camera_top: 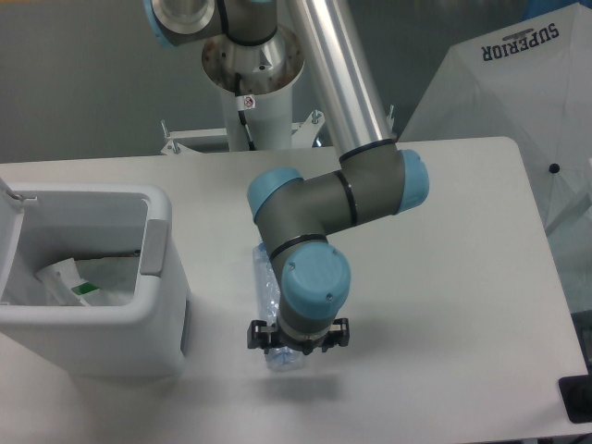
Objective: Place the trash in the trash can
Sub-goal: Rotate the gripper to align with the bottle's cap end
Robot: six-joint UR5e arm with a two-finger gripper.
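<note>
Gripper [297,340] is hanging low over the bottom end of the bottle [267,289], black fingers [254,334] sticking out either side of the wrist; jaws are spread, still above the bottle, not around it yet. The arm's blue-capped grey joints are covering most of the bottle. The bottle is lying flat on the table [444,277], crushed clear plastic, crinkled, only its left edge and bottom end showing. Table top is smooth white with rounded corners. Left of the bottle, just beside it, the bin [139,324] is sitting open: boxy light grey plastic, rounded corners, white liner. The wrapper [69,280] is lying inside the bin, crumpled white with green print.
</note>
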